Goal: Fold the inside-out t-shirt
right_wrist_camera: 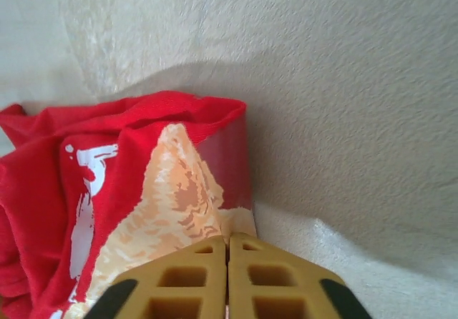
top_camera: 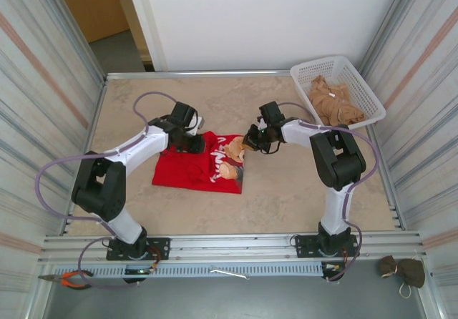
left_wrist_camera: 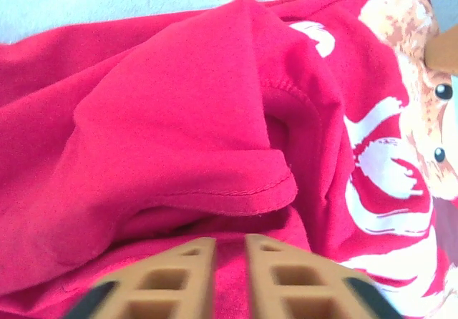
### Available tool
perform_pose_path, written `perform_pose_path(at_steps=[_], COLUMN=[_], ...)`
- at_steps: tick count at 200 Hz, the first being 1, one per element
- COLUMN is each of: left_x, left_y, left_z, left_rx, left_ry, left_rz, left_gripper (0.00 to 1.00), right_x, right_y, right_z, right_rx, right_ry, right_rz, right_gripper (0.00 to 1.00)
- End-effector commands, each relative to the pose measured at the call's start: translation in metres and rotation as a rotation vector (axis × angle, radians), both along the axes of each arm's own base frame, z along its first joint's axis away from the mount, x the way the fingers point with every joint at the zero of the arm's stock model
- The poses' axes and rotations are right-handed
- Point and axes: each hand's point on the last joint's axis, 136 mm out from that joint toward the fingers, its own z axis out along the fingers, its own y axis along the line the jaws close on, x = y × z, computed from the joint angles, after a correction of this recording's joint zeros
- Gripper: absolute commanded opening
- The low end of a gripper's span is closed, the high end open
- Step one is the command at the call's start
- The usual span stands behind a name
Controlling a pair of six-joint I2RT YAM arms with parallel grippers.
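The left jaws are drawn to a narrow gap with nothing between them, above the inside-out t-shirt (left_wrist_camera: 164,119); the right jaws are pressed together on the shirt's printed edge, which is held raised above the tabletop (right_wrist_camera: 343,83); the red t-shirt is seen crumpled in the middle of the tabletop, between the two arms, with its white and tan print turned up on the right side; a white basket (top_camera: 366,89) holding a tan cloth (top_camera: 333,103) is stood at the far right corner, well apart from the shirt
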Motion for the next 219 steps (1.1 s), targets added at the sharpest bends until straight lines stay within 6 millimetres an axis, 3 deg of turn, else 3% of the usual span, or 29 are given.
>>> perform_pose_path(at_steps=[1,26,60,78,90,98,122,154,196,207,219], left_x=[0.002,-0.001,-0.017,-0.024,-0.026,-0.026,-0.024,-0.014,-0.002,-0.001,0.000], left_y=[-0.005,0.004,0.050,0.056,0.049,0.040,0.016,-0.003,-0.002,0.000,0.000], left_z=[0.000,0.002,0.006,0.018,0.028,0.033,0.035,0.022,0.003,-0.004,-0.008], left_rx=[-0.023,-0.046,-0.090,-0.112,-0.115,-0.103,-0.021,0.116,0.234,0.252,0.257], left_ry=[-0.001,-0.005,-0.016,-0.066,-0.090,-0.105,-0.101,-0.067,-0.031,-0.018,-0.015], left_rz=[-0.008,0.030,0.199,0.202,0.160,0.122,0.021,-0.030,-0.009,-0.010,-0.013], left_gripper=[0.00,0.00,0.00,0.00,0.35,0.50,0.65,0.67,0.67,0.63,0.50], right_x=[-0.001,-0.003,-0.004,-0.006,-0.006,-0.006,-0.005,-0.005,-0.007,-0.007,-0.007], right_y=[-0.003,-0.008,-0.018,-0.017,-0.017,-0.016,-0.015,-0.014,-0.010,-0.009,-0.008], right_z=[-0.002,-0.005,-0.006,-0.006,-0.007,-0.007,-0.009,-0.011,-0.011,-0.011,-0.010], right_rx=[0.009,0.004,0.004,0.007,0.009,0.011,0.008,0.007,0.006,0.006,0.007], right_ry=[0.004,0.007,0.008,0.004,0.005,0.007,0.009,0.013,0.013,0.012,0.011], right_rz=[-0.006,-0.015,-0.040,-0.035,-0.035,-0.032,-0.030,-0.034,-0.027,-0.026,-0.025], right_gripper=[0.00,0.00,0.00,0.00,0.00,0.00,0.00,0.00,0.00,0.00,0.00])
